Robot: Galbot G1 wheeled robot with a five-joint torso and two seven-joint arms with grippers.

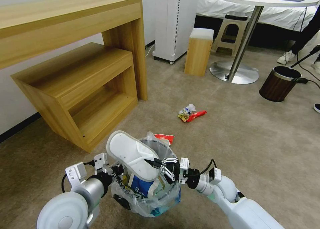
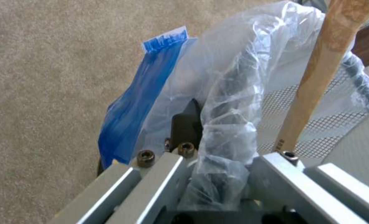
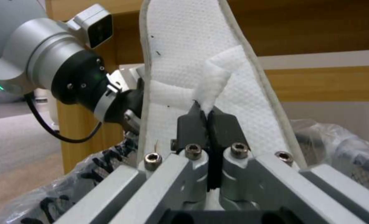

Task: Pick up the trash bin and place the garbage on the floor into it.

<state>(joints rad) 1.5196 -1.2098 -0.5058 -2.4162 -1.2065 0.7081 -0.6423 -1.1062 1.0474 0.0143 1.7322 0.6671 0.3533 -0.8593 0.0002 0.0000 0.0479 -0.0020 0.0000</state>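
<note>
My left gripper (image 1: 115, 170) is shut on the rim of the trash bin (image 1: 160, 205), a dark mesh bin (image 2: 329, 109) lined with a crinkly clear bag and held just above the floor (image 1: 233, 139). My right gripper (image 1: 151, 163) is shut on the strap of a white slipper (image 1: 130, 152), which stands tilted over the bin's mouth. The right wrist view shows the pads (image 3: 190, 124) pinching the strap of the slipper (image 3: 184, 46). A blue paper cup (image 1: 140, 185) and a wooden stick (image 2: 317, 77) lie inside. A red wrapper with crumpled litter (image 1: 191, 115) lies on the carpet ahead; a red-white piece (image 1: 165, 138) sits behind the bin.
A wooden desk with a low shelf unit (image 1: 83, 82) stands close on the left. Farther back are a white appliance (image 1: 173, 22), a small wooden stool (image 1: 198, 52), a round table's base (image 1: 233, 72) and a brown wood-grain bin (image 1: 278, 84). Open carpet lies to the right.
</note>
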